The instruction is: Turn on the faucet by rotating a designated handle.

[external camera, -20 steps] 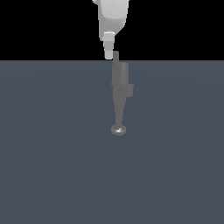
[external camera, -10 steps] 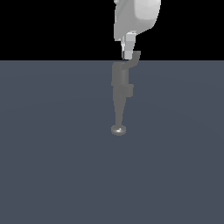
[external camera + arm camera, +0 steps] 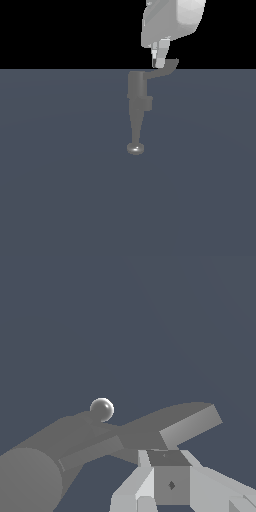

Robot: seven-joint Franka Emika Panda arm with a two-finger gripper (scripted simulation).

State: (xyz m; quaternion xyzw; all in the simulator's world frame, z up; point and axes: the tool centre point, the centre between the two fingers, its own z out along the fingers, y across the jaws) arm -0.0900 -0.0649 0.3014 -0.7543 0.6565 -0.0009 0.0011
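Bare worktop [image 3: 60, 190] lies open on every side of the faucet [image 3: 137, 100]. Its handle [image 3: 165, 70] juts toward the exterior view's right, pressed against my gripper [image 3: 159, 64], blocking that side.

Wrist cam's right up close on the faucet [image 3: 55, 448]: fat grey cylinder body, with its shiny round nozzle [image 3: 101, 409] out past it. The flat handle [image 3: 172, 423] sweeps off the body, paddle tip widening out. The pale end effector [image 3: 167, 476] sits just beside that paddle; can't tell if it's touching.
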